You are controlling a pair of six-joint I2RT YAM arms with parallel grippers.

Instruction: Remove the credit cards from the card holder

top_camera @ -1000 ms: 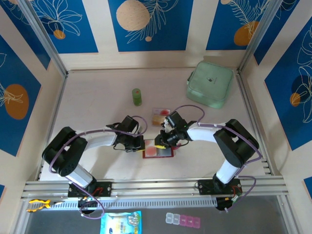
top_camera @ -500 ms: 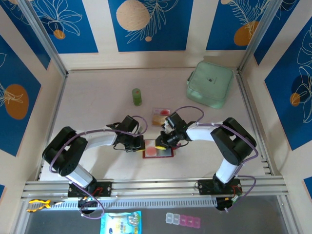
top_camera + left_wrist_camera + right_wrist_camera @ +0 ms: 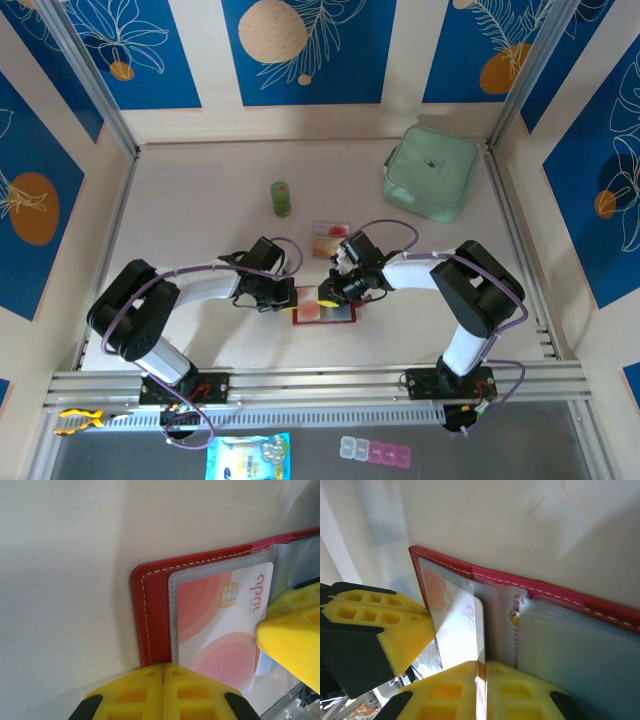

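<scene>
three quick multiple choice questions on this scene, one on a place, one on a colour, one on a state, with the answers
1. Where on the table does the mint-green pouch lie?
A. near left corner
B. far right corner
C. between the two arms

2. What colour is the card holder?
A. blue
B. black
C. red

3. What is the right hand doing?
A. shut on the edge of a credit card
B. open wide above the pouch
C. resting shut on bare table

Answers:
1 B, the top view shows the pouch up by the far right corner.
2 C, its stitched border is red in both wrist views.
3 A, the right wrist view shows the card's thin edge pinched in it.
</scene>
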